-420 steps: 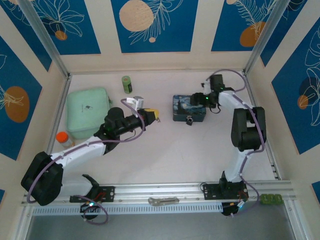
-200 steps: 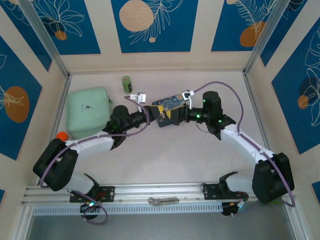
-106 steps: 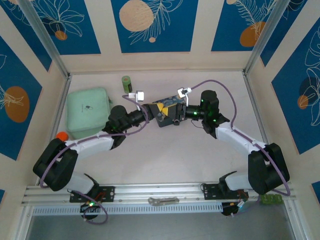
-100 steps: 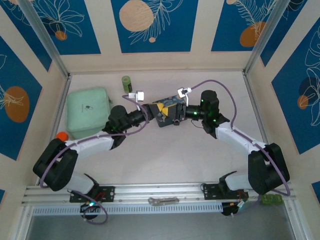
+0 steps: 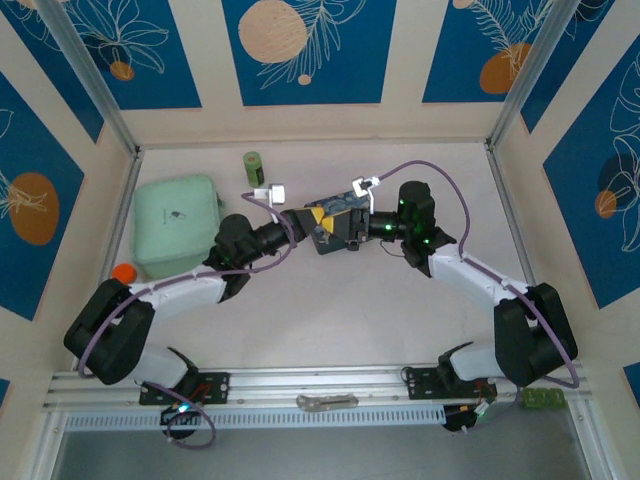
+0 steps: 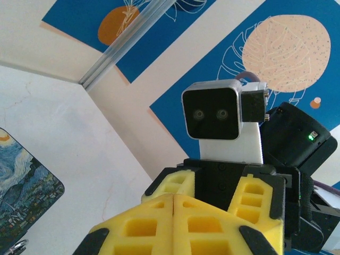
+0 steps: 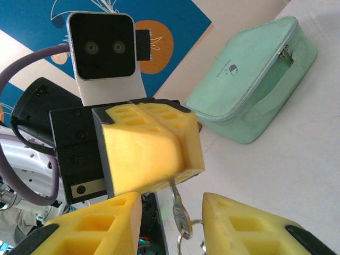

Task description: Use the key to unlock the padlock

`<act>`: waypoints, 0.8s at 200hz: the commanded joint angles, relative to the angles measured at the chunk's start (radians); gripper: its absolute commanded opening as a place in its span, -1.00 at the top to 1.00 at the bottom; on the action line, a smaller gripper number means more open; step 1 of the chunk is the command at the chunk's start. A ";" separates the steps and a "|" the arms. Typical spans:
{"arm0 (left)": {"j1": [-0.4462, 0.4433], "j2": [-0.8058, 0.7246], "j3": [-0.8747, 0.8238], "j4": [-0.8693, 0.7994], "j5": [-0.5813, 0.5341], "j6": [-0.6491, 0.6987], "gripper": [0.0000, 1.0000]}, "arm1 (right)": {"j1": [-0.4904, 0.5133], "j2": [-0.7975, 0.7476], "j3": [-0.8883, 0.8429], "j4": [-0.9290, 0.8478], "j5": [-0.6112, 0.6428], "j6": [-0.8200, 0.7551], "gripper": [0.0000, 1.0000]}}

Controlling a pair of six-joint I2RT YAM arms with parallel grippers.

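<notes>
Robotics laboratory test cell: a white table [image 5: 330,310] enclosed by aluminium frame posts [image 5: 93,85] and blue leaf-print wall panels [image 5: 340,70], with two robot arms [image 5: 170,290] bolted to a slotted rail [image 5: 330,380].

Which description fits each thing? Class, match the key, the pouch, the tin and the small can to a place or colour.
Things:
1 key
2 pouch
3 tin
4 can

Descriptions:
A blue, painted with a starry sky
B dark green, upright by the back wall
C pale green, with a zip
D pinched in the shut left gripper

Pairs: 1-D, 2-C, 3-A, 4-B
</notes>
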 commanded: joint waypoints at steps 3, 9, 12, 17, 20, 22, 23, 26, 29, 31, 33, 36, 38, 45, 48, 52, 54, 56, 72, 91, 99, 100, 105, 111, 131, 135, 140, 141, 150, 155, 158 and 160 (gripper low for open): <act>0.005 -0.038 -0.012 0.059 -0.024 -0.001 1.00 | 0.012 0.011 -0.014 -0.012 -0.025 0.001 0.29; 0.005 -0.040 -0.012 0.061 -0.024 -0.003 1.00 | 0.013 0.013 -0.013 -0.015 -0.022 0.000 0.27; 0.005 -0.039 -0.012 0.062 -0.024 -0.003 1.00 | 0.013 0.014 -0.013 -0.015 -0.021 0.000 0.27; 0.005 -0.042 -0.012 0.062 -0.024 -0.003 1.00 | 0.013 0.014 -0.014 -0.014 -0.019 0.001 0.26; 0.005 -0.043 -0.012 0.061 -0.024 -0.003 1.00 | 0.013 0.015 -0.014 -0.012 -0.019 0.001 0.26; 0.005 -0.043 -0.012 0.062 -0.024 -0.003 1.00 | 0.013 0.014 -0.014 -0.010 -0.017 0.002 0.26; 0.005 -0.042 -0.012 0.062 -0.024 -0.003 1.00 | 0.013 0.014 -0.014 -0.009 -0.017 0.002 0.26; 0.005 -0.043 -0.012 0.061 -0.024 -0.003 1.00 | 0.013 0.015 -0.014 -0.007 -0.017 0.003 0.26; 0.005 -0.043 -0.012 0.061 -0.024 -0.002 1.00 | 0.013 0.016 -0.014 -0.006 -0.017 0.003 0.26; 0.006 -0.044 -0.012 0.062 -0.025 -0.003 1.00 | 0.013 0.017 -0.013 -0.005 -0.017 0.003 0.26; 0.005 -0.043 -0.012 0.063 -0.024 -0.003 1.00 | 0.014 0.017 -0.013 -0.004 -0.017 0.003 0.27; 0.005 -0.045 -0.014 0.063 -0.024 -0.004 1.00 | 0.014 0.016 -0.013 -0.004 -0.017 0.003 0.26; 0.005 -0.044 -0.014 0.064 -0.024 -0.004 1.00 | 0.015 0.016 -0.011 -0.003 -0.017 0.003 0.27; 0.003 -0.043 -0.014 0.066 -0.023 -0.007 1.00 | 0.015 0.016 -0.009 0.001 -0.017 0.004 0.28; 0.004 -0.042 -0.014 0.068 -0.022 -0.008 1.00 | 0.016 0.017 -0.008 0.003 -0.017 0.006 0.29; 0.003 -0.042 -0.014 0.070 -0.021 -0.010 1.00 | 0.016 0.017 -0.006 0.006 -0.016 0.007 0.29; 0.003 -0.042 -0.015 0.071 -0.021 -0.011 1.00 | 0.016 0.016 -0.006 0.007 -0.016 0.007 0.30; 0.003 -0.041 -0.014 0.072 -0.020 -0.012 1.00 | 0.016 0.017 -0.004 0.009 -0.017 0.009 0.31; 0.002 -0.039 -0.015 0.076 -0.017 -0.015 1.00 | 0.018 0.017 0.003 0.019 -0.020 0.012 0.36; 0.001 -0.036 -0.018 0.082 -0.017 -0.019 1.00 | 0.021 0.026 0.014 0.024 -0.025 0.014 0.55; 0.000 -0.036 -0.021 0.085 -0.018 -0.020 1.00 | 0.024 0.028 0.017 0.027 -0.028 0.015 0.66; 0.000 -0.036 -0.021 0.086 -0.018 -0.021 1.00 | 0.024 0.030 0.017 0.027 -0.029 0.015 0.67; -0.002 -0.036 -0.021 0.088 -0.018 -0.023 1.00 | 0.024 0.031 0.019 0.028 -0.031 0.017 0.73; -0.001 -0.036 -0.023 0.089 -0.020 -0.023 1.00 | 0.024 0.033 0.019 0.029 -0.031 0.018 0.79; -0.004 -0.034 -0.023 0.092 -0.020 -0.025 1.00 | 0.025 0.034 0.013 0.035 -0.030 0.017 0.96; -0.005 -0.035 -0.023 0.093 -0.018 -0.025 1.00 | 0.024 0.030 0.014 0.032 -0.028 0.014 1.00; -0.005 -0.036 -0.024 0.093 -0.019 -0.026 1.00 | 0.023 0.027 0.012 0.025 -0.023 0.009 1.00; -0.005 -0.036 -0.024 0.094 -0.019 -0.026 0.97 | 0.023 0.027 0.012 0.022 -0.023 0.007 1.00; -0.004 -0.040 -0.030 0.095 -0.029 -0.026 0.51 | 0.019 0.018 0.009 0.003 -0.015 -0.009 1.00; -0.003 -0.045 -0.033 0.090 -0.040 -0.024 -0.01 | 0.016 0.013 0.008 -0.016 -0.009 -0.020 1.00; -0.002 -0.050 -0.038 0.085 -0.051 -0.022 -0.42 | 0.014 0.009 0.010 -0.030 -0.007 -0.029 1.00; 0.000 -0.054 -0.041 0.080 -0.058 -0.021 -0.71 | 0.011 0.007 0.009 -0.040 -0.004 -0.033 1.00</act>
